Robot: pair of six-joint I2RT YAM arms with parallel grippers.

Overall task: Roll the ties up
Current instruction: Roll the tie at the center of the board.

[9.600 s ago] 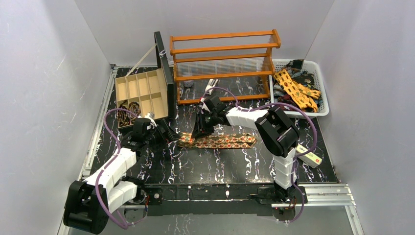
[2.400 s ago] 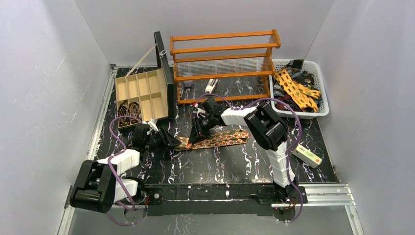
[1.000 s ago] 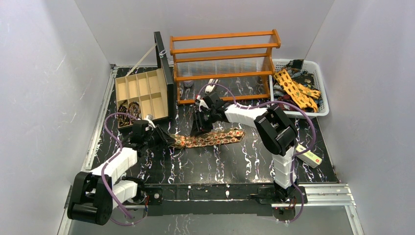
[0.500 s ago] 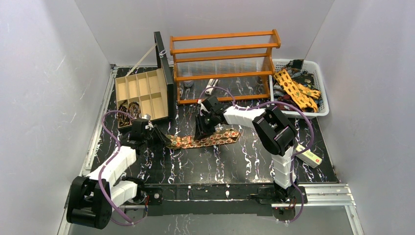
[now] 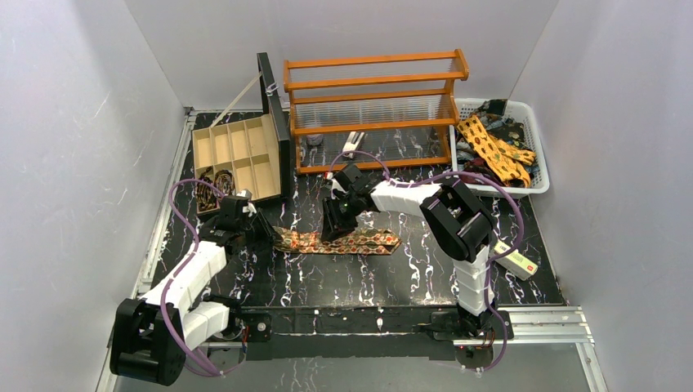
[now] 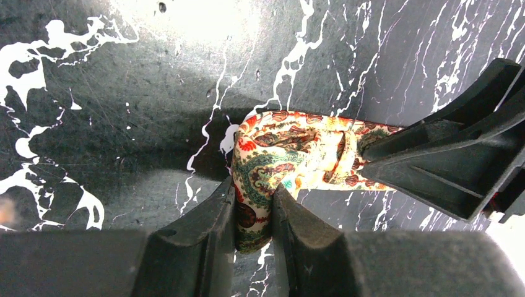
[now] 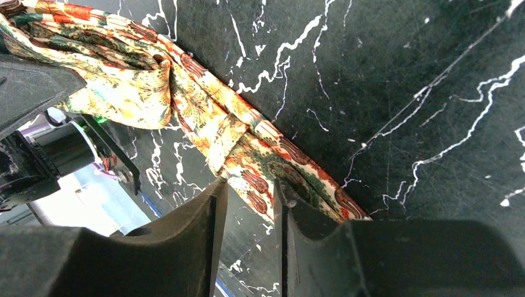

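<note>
- The left gripper (image 6: 254, 201) we find closed to a narrow gap, pinching the folded end of the tie (image 6: 291, 148) between its fingers
- The right gripper (image 7: 251, 185) has its jaws close together on either side of the same tie, a little way along the strip. Bare table shows in the gap, so we read it as not gripped
- That tie lies flat across the middle of the black marbled table (image 5: 351, 282), running from the left gripper rightward and past the right one. At its left end it is doubled over on itself
- In the left wrist view we see the other arm's black finger just beside the fold, over the strip
- Coiled ties (image 5: 214, 181) sit in the near-left compartments of the open wooden box (image 5: 245, 135) at the far left
- Loose ties (image 5: 490, 151) are heaped in the white basket (image 5: 538, 147) at the far right, beside the orange wooden rack (image 5: 376, 98)
- A small white-and-red box (image 5: 516, 260) lies on the table near the right arm, well apart from the tie
</note>
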